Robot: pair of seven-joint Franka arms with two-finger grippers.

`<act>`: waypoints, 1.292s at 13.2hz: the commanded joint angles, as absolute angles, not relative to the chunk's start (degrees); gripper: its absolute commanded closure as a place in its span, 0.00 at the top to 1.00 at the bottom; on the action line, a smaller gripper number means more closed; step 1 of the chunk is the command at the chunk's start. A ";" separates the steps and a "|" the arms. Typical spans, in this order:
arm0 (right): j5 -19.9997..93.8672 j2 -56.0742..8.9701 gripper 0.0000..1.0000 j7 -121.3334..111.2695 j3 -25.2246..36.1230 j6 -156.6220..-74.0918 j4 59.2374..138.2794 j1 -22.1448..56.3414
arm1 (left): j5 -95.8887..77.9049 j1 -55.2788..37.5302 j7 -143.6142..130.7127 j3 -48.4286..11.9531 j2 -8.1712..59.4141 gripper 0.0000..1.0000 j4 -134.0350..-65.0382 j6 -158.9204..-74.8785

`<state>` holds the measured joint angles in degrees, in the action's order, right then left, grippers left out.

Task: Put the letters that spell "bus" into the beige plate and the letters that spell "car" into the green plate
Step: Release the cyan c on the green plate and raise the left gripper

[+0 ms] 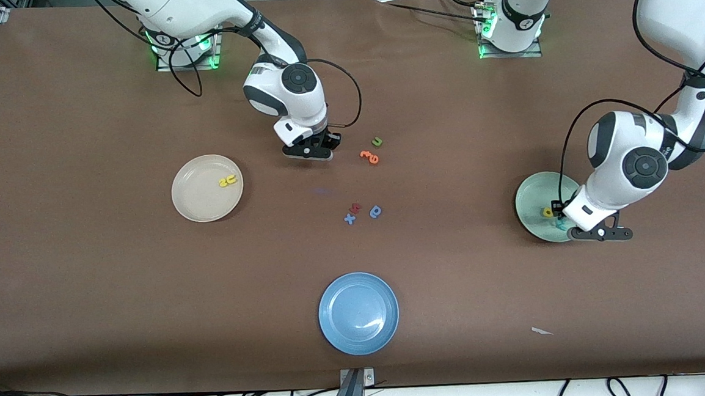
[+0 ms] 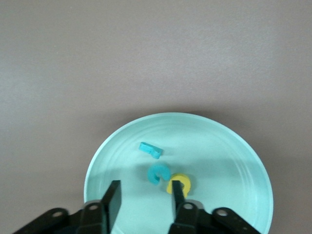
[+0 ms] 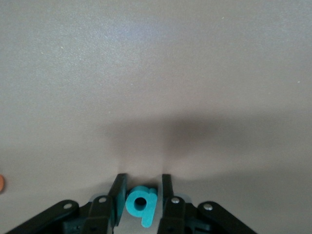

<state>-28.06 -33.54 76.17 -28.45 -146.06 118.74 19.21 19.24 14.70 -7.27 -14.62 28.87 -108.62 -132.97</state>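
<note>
The teal "b" (image 3: pixel 141 204) lies on the brown table between the fingers of my right gripper (image 3: pixel 143 191), which stands open and close round it: one pad touches it, the other shows a narrow gap. In the front view that gripper (image 1: pixel 312 153) is low between the beige plate (image 1: pixel 200 201) and the loose letters. Two yellow letters (image 1: pixel 228 181) lie in the beige plate. My left gripper (image 2: pixel 145 197) hangs open and empty over the green plate (image 2: pixel 243 165), which holds the teal "r" (image 2: pixel 150 150), teal "c" (image 2: pixel 158 173) and yellow "a" (image 2: pixel 180 184).
A blue plate (image 1: pixel 358 313) sits nearest the front camera. Loose letters lie mid-table: a green "u" (image 1: pixel 376 141), orange ones (image 1: pixel 370 156), a red one (image 1: pixel 356 207), a blue "x" (image 1: pixel 349 219) and a darker blue letter (image 1: pixel 376 212). A white scrap (image 1: pixel 542 331) lies nearer the front camera than the green plate.
</note>
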 commanded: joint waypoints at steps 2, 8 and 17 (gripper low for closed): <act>-29.36 -34.37 0.11 77.78 -28.39 -146.16 118.74 19.78 | 20.22 15.47 -6.50 -15.03 24.79 1.00 -109.78 -131.22; -29.18 -29.55 0.00 74.72 -28.48 -145.46 119.79 18.03 | 16.88 15.47 -6.33 -15.29 21.71 1.00 -106.27 -124.32; -25.94 -12.32 0.00 45.23 -30.94 -140.54 131.22 -1.46 | -0.70 3.11 8.18 -0.11 5.56 1.00 -102.40 -103.38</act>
